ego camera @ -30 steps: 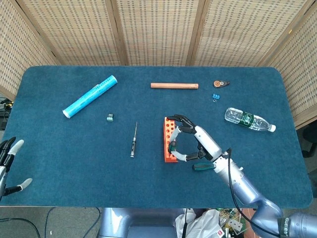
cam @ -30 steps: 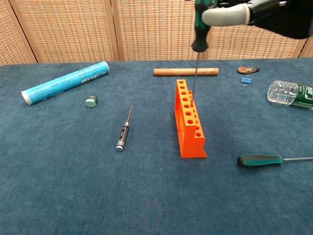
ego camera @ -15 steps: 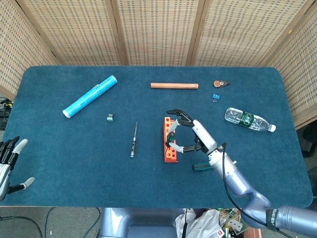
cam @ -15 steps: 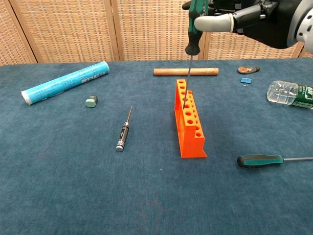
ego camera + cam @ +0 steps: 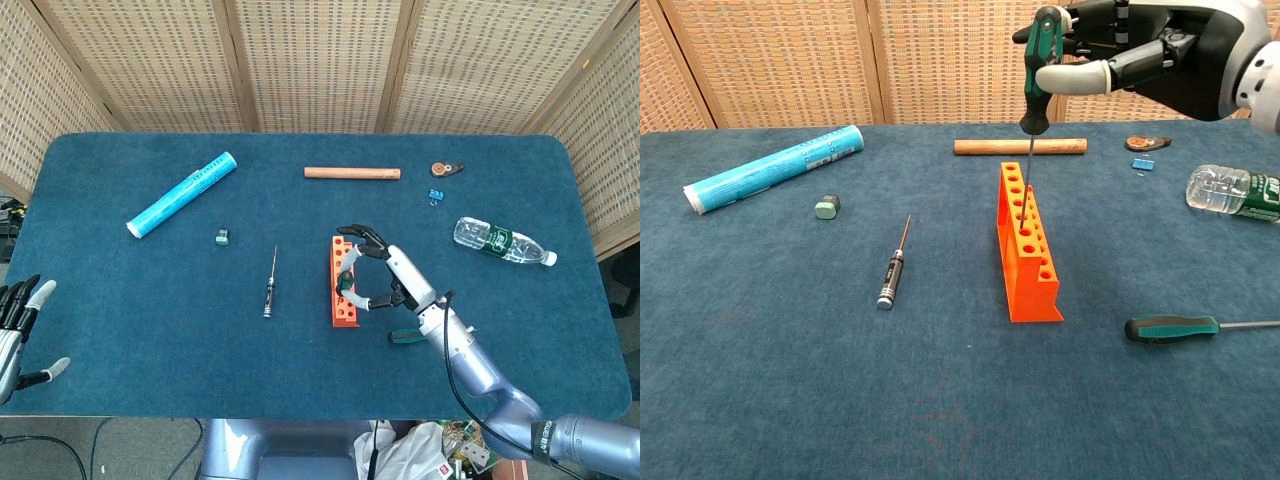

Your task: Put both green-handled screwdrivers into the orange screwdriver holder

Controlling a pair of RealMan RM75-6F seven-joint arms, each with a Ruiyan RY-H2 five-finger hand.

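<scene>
The orange screwdriver holder (image 5: 1028, 250) (image 5: 342, 283) stands mid-table with a row of holes along its top. My right hand (image 5: 1140, 55) (image 5: 385, 272) holds a green-handled screwdriver (image 5: 1040, 70) upright above it, its thin shaft reaching down into one of the middle holes. The second green-handled screwdriver (image 5: 1175, 327) (image 5: 403, 337) lies flat on the cloth to the right of the holder. My left hand (image 5: 18, 330) hangs open off the table's near-left edge, holding nothing.
A small black screwdriver (image 5: 892, 267) lies left of the holder. A blue tube (image 5: 775, 168) and a small green block (image 5: 827, 207) sit far left. A wooden dowel (image 5: 1020, 147) lies behind the holder, a plastic bottle (image 5: 1230, 190) at right, small parts (image 5: 1145, 143) near it.
My right hand has lowered the screwdriver, and its shaft tip has gone down into a hole of the holder. The left hand has barely shifted.
</scene>
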